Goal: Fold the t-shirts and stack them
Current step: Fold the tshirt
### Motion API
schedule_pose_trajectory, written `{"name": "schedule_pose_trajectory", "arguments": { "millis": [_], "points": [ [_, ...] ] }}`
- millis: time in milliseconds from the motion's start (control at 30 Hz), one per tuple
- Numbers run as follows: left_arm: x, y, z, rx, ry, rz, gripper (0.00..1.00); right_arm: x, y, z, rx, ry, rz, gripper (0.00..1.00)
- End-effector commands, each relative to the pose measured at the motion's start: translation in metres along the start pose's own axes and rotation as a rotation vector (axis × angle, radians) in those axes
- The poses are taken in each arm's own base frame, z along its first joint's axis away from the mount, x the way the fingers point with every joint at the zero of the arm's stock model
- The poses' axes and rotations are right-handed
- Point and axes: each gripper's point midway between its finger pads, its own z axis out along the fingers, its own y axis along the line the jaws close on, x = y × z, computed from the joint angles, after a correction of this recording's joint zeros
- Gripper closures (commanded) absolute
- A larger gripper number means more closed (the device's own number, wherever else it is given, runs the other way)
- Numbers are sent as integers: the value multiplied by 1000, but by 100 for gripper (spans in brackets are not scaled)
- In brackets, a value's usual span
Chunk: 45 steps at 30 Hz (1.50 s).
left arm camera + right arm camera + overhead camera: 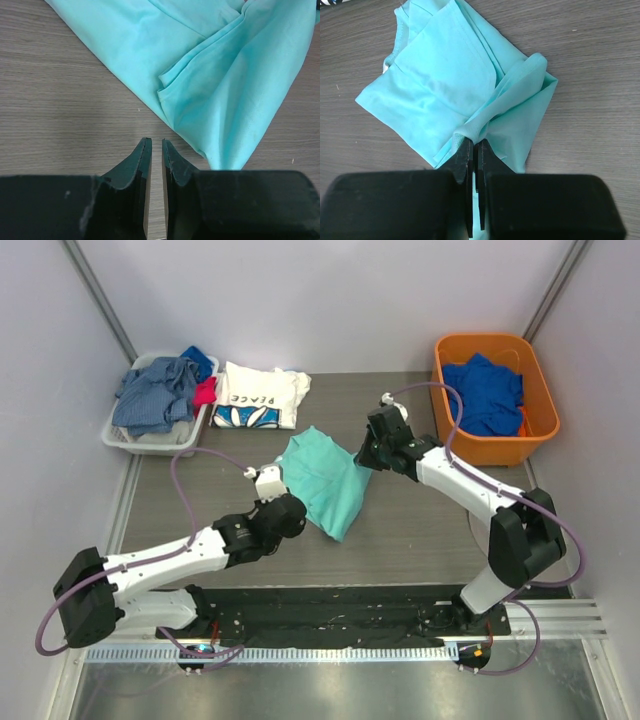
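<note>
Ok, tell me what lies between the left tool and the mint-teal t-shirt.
Nothing visible. Only bare wooden tabletop separates the left tool from the near edge of the plain mint-teal short-sleeved t-shirt.

- This is a robotics lab test cell, not a home: plain pale walls (330,300) box in the wood-grain tabletop (420,540) on the left, far and right sides, with bare metal struts (100,290) running up the far corners.
- A left arm (170,560) and a right arm (470,485) are fixed to a black base plate (330,620) on a slotted metal rail (560,615) at the near edge.
- Purple cables (185,475) loop loose along both arms.
- Clothes lie among the machinery. A mint-teal t-shirt (325,485) is mid-tabletop and a white "PEACE" t-shirt (258,395) lies far left. A grey basket (112,440) and an orange tub (548,405) of garments stand at the far corners.
</note>
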Motion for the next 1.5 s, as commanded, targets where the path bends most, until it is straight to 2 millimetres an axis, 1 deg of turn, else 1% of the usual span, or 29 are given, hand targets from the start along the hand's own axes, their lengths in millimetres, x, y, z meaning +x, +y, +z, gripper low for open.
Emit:
{"name": "schedule_pose_trajectory", "arguments": {
  "millis": [0,133,167,233,267,300,333,367,400,433,467,500,533,567,600,767,900,933,1033,1067,1100,1133,1167,1200,1233,1267,1300,1400,1467],
  "points": [
    [-3,-7,2,26,-12,-26,82,-5,1,-16,-33,-41,-21,99],
    [-6,-5,-1,27,-17,-21,82,15,-21,-34,4,-18,-30,99],
    [-8,-6,-3,32,-23,-25,82,29,-35,-37,34,12,-28,99],
    [-9,-4,-5,31,-20,-24,82,36,-43,-53,33,10,-18,99],
    [-11,-4,-9,41,-23,-32,81,53,-56,-55,61,45,-16,99],
    [-11,-5,-10,47,-22,-38,80,62,-59,-59,57,60,2,99],
    [-11,-5,-12,56,-15,-43,73,63,-57,-70,31,44,15,99],
    [-10,-4,-14,62,-14,-58,66,72,-60,-74,32,57,28,99],
    [-10,-3,-16,69,-11,-65,59,90,-66,-76,40,82,47,99],
    [-8,-2,-17,69,-7,-69,50,92,-64,-84,18,69,67,99],
    [-3,1,-18,71,11,-69,46,109,-72,-84,30,95,76,99],
    [-4,2,-21,78,10,-87,45,116,-71,-86,26,104,113,99],
    [-1,5,-22,73,19,-89,43,128,-68,-90,12,121,106,99],
    [5,9,-23,73,36,-90,42,137,-71,-93,7,126,109,99],
    [5,9,-26,80,40,-108,42,144,-70,-96,2,132,120,99],
    [37,14,-34,96,108,-110,41,182,-57,-103,-14,162,107,99],
    [62,16,-45,87,134,-105,41,197,-42,-105,-25,161,81,99],
    [72,13,-51,98,150,-119,41,199,-40,-104,-26,161,75,99],
    [89,14,-61,101,161,-100,42,201,-32,-102,-28,158,59,99],
    [93,13,-63,91,166,-124,42,200,-28,-102,-38,154,60,99],
    [98,20,-65,68,171,-106,43,200,-27,-101,-38,153,55,99],
    [102,21,-69,68,169,-83,43,200,-27,-100,-36,154,51,99],
    [103,19,-72,55,166,-105,43,200,-25,-99,-39,153,51,99],
    [107,28,-78,32,173,-59,43,201,-25,-99,-38,156,44,99],
    [107,31,-81,18,167,-51,43,201,-25,-98,-36,156,40,99],
    [101,32,-84,7,142,-49,43,201,-24,-98,-38,154,41,99],
    [101,41,-88,-23,138,-43,43,203,-25,-97,-38,160,37,99],
    [97,53,-89,-39,116,-63,42,204,-24,-96,-42,164,35,99],
    [95,62,-86,-43,92,-65,42,206,-25,-95,-37,169,28,99]
  ]
}}
